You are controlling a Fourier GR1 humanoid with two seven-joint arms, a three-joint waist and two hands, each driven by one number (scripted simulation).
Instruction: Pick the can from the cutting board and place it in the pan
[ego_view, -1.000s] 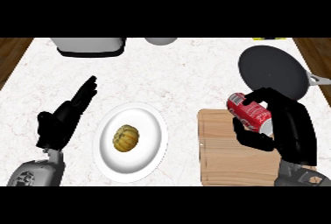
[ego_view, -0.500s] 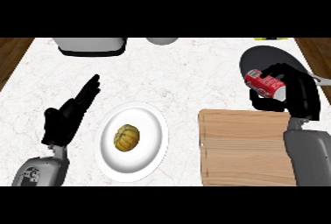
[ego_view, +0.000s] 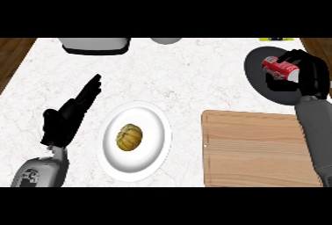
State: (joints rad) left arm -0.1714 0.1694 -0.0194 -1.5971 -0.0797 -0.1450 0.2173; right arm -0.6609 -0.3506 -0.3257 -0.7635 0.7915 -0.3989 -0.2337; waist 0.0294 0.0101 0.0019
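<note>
The red can (ego_view: 279, 69) lies tilted in my right hand (ego_view: 307, 74), whose fingers curl round it. The hand holds it over the dark round pan (ego_view: 261, 79) at the counter's right edge; whether the can touches the pan's bottom I cannot tell. The wooden cutting board (ego_view: 259, 149) sits bare at the lower right, with my right forearm crossing its right side. My left hand (ego_view: 68, 116) rests open at the left, fingers straight and pointing up-right.
A white plate (ego_view: 150, 127) with a small yellow-brown squash (ego_view: 128, 137) lies between the left hand and the board. A grey appliance (ego_view: 95, 45) and a grey bowl (ego_view: 167, 41) stand at the counter's far edge.
My right hand has carried the can from above the cutting board's far corner up and right, over the pan. The left hand has stayed in place.
</note>
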